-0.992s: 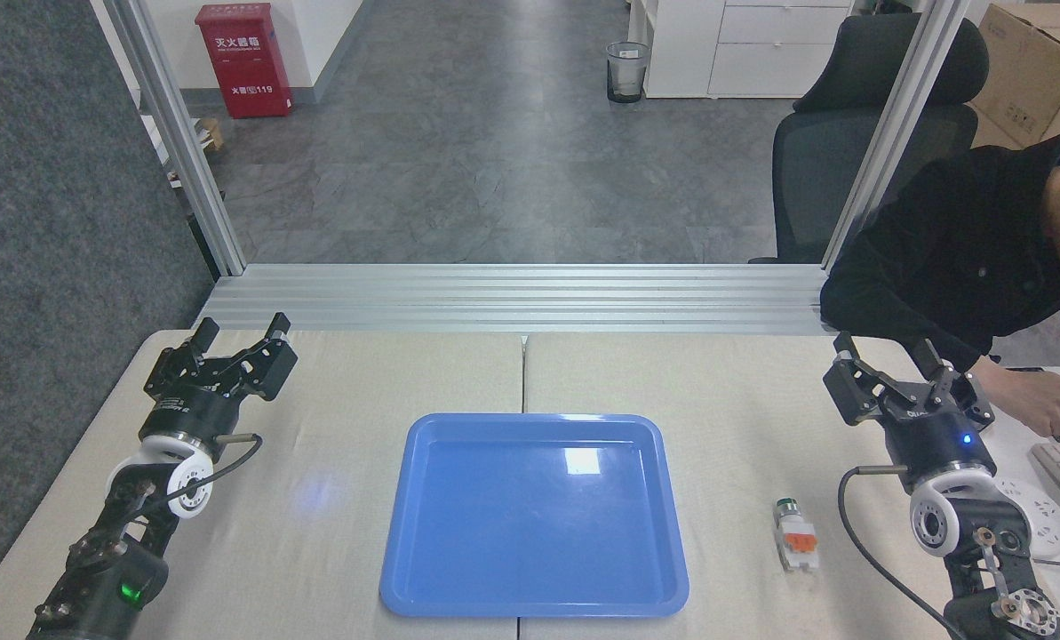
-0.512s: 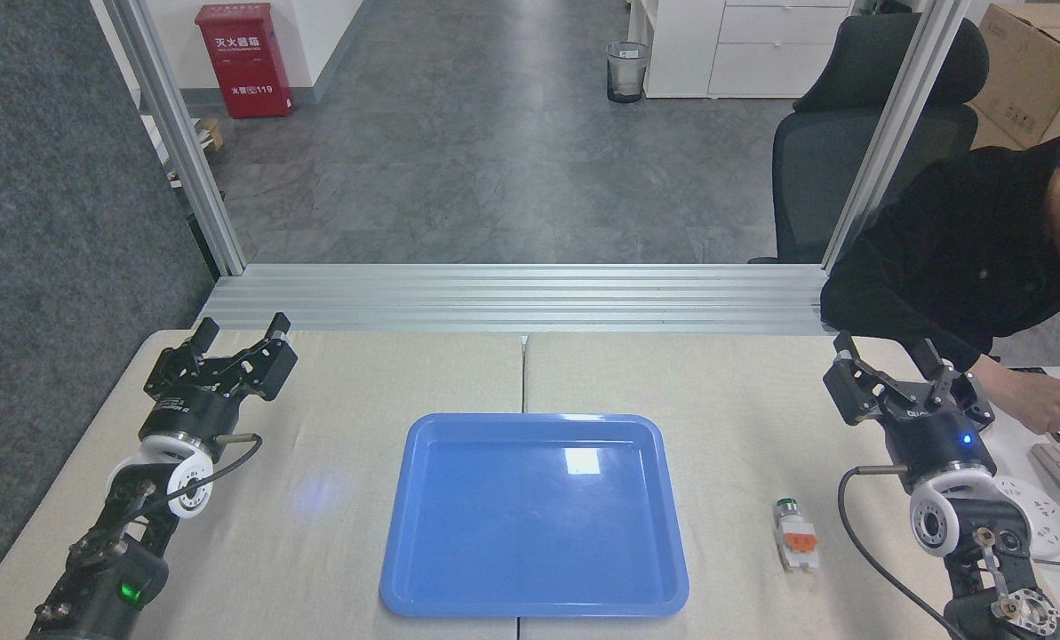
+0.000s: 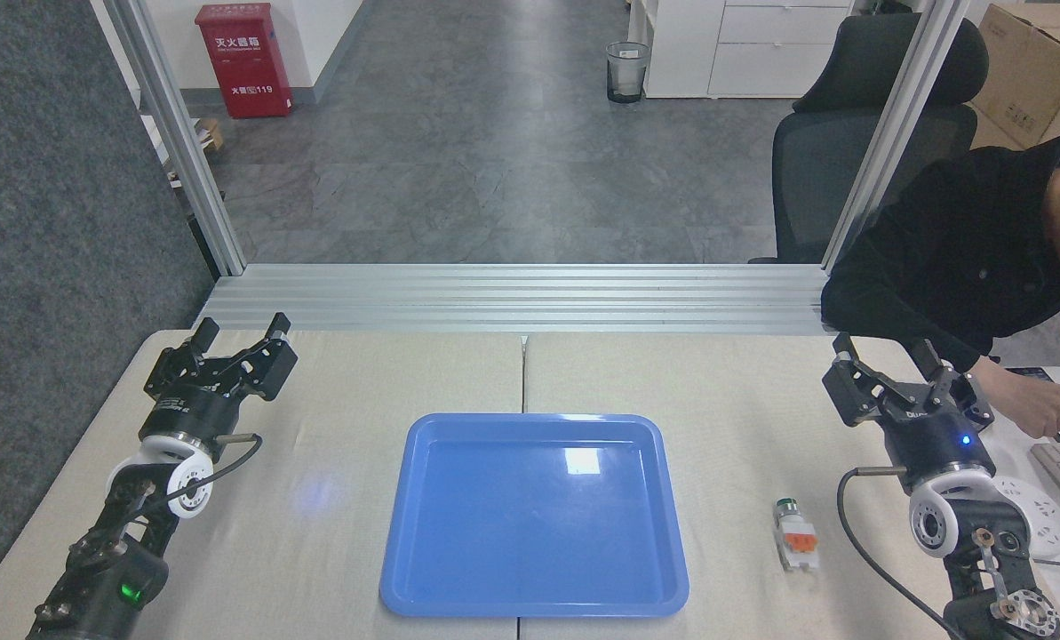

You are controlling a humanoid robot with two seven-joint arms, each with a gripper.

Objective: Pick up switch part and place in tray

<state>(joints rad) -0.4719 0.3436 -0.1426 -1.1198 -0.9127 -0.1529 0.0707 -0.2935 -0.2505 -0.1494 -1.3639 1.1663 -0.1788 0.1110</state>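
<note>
A: Item 1, switch part (image 3: 796, 536) — loc. rel. to tray (image 3: 534, 605)?

B: Logged on table, just right of tray's right rim, not touching; nearer the front end. Long axis set roughly parallel to that rim, green button end pointed away. Tray noted bare.

A: Handling?

B: Judged light, rigid, hard plastic; smooth faces, so some slip expected. Grip advised across the white body's long flat sides at the orange mid-section. Round button end to be avoided; likely to roll out.

A: Grippers?

B: Right gripper (image 3: 889, 360) seen right of tray, beyond the part, fingers spread, nothing held. Left gripper (image 3: 238, 336) seen left of tray, fingers apart, nothing held. Pick not yet begun.
</note>
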